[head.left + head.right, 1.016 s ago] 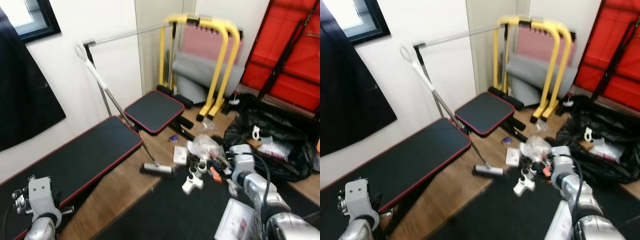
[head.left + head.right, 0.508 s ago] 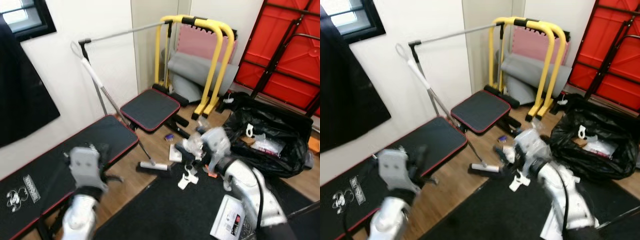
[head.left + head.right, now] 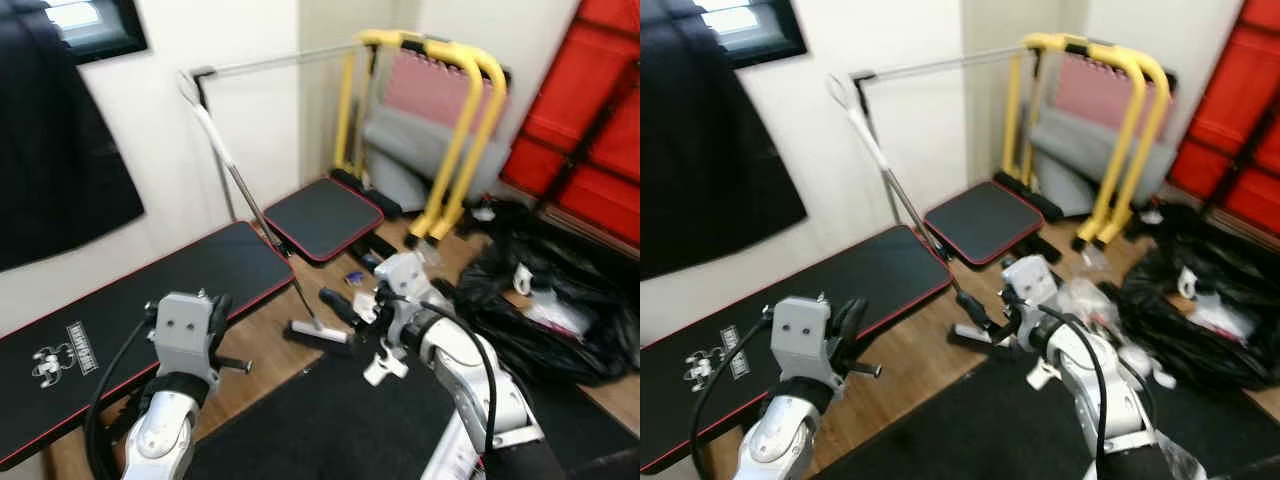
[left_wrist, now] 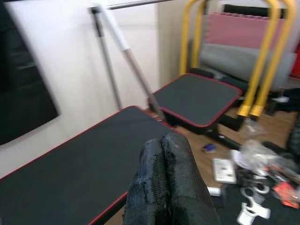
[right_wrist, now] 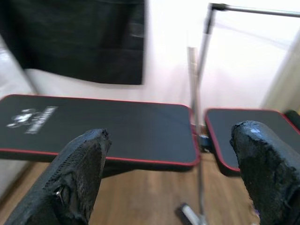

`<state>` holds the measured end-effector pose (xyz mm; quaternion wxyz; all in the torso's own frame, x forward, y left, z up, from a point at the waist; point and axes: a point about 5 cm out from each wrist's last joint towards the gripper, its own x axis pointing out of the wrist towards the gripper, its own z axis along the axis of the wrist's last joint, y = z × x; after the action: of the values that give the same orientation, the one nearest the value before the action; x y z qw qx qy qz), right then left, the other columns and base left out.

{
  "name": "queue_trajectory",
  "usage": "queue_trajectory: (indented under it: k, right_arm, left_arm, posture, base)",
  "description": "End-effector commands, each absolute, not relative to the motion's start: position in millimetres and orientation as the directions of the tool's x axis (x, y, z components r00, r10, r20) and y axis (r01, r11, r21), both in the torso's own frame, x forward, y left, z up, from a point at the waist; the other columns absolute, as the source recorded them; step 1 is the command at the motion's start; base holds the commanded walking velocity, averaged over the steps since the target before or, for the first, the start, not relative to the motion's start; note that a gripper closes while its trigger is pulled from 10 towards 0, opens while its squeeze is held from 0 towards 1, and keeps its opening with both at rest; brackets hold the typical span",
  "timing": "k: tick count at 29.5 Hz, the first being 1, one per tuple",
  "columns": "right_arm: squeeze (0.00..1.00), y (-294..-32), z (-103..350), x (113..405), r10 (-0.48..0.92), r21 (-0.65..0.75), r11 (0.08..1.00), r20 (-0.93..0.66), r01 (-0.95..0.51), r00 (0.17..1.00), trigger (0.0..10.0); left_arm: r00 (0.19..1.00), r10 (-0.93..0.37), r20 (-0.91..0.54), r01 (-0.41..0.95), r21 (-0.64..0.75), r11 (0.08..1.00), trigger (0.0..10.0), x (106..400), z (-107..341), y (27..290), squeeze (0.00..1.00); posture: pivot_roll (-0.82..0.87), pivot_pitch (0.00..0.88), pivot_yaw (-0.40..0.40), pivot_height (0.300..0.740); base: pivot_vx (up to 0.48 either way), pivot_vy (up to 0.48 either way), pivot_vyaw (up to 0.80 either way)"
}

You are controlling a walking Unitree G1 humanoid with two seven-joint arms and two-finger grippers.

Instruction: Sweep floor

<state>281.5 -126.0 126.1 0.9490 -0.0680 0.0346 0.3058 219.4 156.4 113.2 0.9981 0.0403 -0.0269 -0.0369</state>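
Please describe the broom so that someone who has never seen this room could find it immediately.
Find the long black weight bench with red trim along the white wall. The broom leans against the wall just behind it, its head resting on the wooden floor beside the bench. Unlike the yellow frame nearby, it is a thin silver pole with a white grip.

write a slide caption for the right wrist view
Open right gripper faces the leaning broom beside a black weight bench.
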Motion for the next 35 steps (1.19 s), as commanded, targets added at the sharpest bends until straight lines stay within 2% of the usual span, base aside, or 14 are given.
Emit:
queue_trajectory:
  k: [1,8,14,16,19,23,35]
  right_arm:
    - [0.00,-125.8,127.1,281.3,0.587,-0.111,0.794,-0.120,-0.598,0.801,10.0]
    - [0.00,-125.2,128.0,286.4,0.583,-0.145,0.790,-0.120,-0.595,0.803,10.0]
    - [0.00,-131.6,130.4,293.8,0.516,-0.146,0.837,-0.111,-0.528,0.849,10.0]
    - [0.00,-140.1,133.3,301.9,0.430,-0.135,0.888,-0.099,-0.440,0.898,10.0]
    - [0.00,-141.4,133.8,302.8,0.426,-0.139,0.889,-0.101,-0.437,0.899,10.0]
    - [0.00,-144.1,132.9,304.0,0.427,-0.131,0.889,-0.111,-0.439,0.898,10.0]
    - [0.00,-148.1,139.1,314.1,0.362,-0.155,0.916,-0.078,-0.370,0.929,10.0]
  left_arm:
    - [0.997,-0.058,0.041,0.055,0.075,0.996,10.0,218.7,113.6,156.0,0.00]
    - [0.993,-0.112,0.027,0.110,0.078,0.991,10.0,223.9,115.7,149.8,0.00]
    - [0.990,-0.139,0.021,0.137,0.080,0.987,10.0,231.3,119.9,149.2,0.00]
    - [0.986,-0.164,0.026,0.161,0.091,0.983,10.0,235.3,123.0,148.7,0.00]
    - [0.986,-0.166,0.025,0.163,0.091,0.982,10.0,236.0,123.2,148.8,0.00]
    - [0.984,-0.177,0.019,0.175,0.076,0.982,10.0,237.1,123.1,149.1,0.00]
    - [0.980,-0.201,-0.003,0.201,0.072,0.977,10.0,238.7,123.9,150.4,0.00]
  posture:
    - [-0.07,0.000,-0.043,0.740]
    - [-0.07,0.000,-0.050,0.740]
    - [-0.07,0.000,-0.048,0.740]
    - [-0.07,0.000,-0.046,0.740]
    - [-0.07,0.000,-0.046,0.740]
    - [-0.07,0.000,-0.040,0.740]
    - [-0.06,0.000,-0.027,0.740]
  base:
    - [0.000,0.000,0.79]
    - [0.000,0.000,0.79]
    - [0.000,0.000,0.66]
    - [0.281,0.000,0.00]
    - [0.317,0.000,0.00]
    - [0.398,0.000,0.80]
    - [0.407,0.000,0.00]
